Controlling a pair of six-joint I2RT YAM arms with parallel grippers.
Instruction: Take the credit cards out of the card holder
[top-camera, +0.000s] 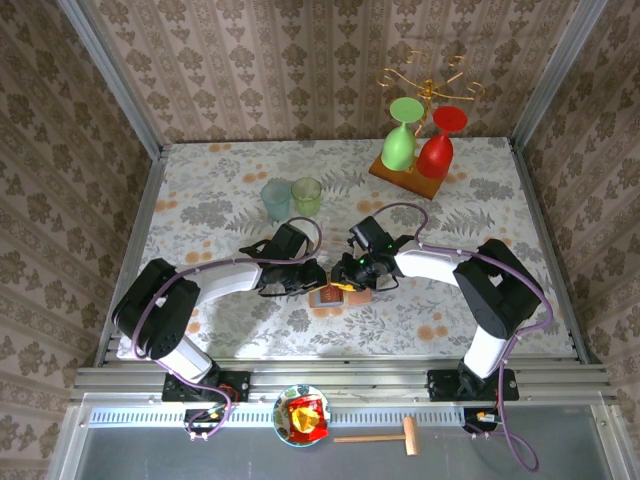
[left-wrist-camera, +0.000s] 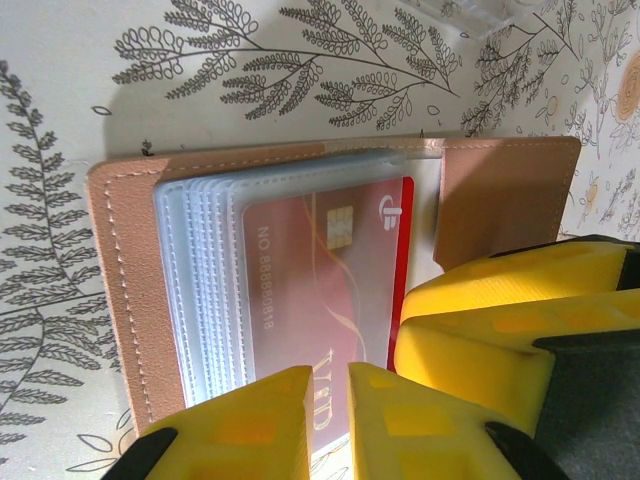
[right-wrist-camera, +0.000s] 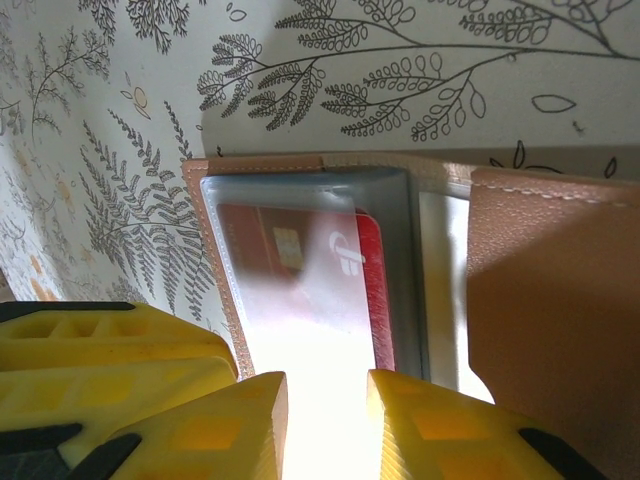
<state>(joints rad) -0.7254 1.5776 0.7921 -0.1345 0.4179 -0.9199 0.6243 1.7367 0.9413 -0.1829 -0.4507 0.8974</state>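
Card holder (left-wrist-camera: 120, 270) lies open and flat betw. the two grippers, clear sleeves (left-wrist-camera: 195, 290) facing up. Left gripper (left-wrist-camera: 328, 425): fingers nearly together, just a thin slit, tips over the top sleeve's near edge. Can't tell if they nip it. Red credit card (left-wrist-camera: 310, 270) sits in that sleeve, just ahead of the tips. Right gripper (right-wrist-camera: 325, 430): fingers apart, glary sleeve showing betw. them.

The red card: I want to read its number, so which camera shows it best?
The left wrist view: the red card lies close up under clear sleeves, chip and number legible. In the right wrist view the card is half washed out by glare. From the top camera the wallet is tiny, the card indistinct.
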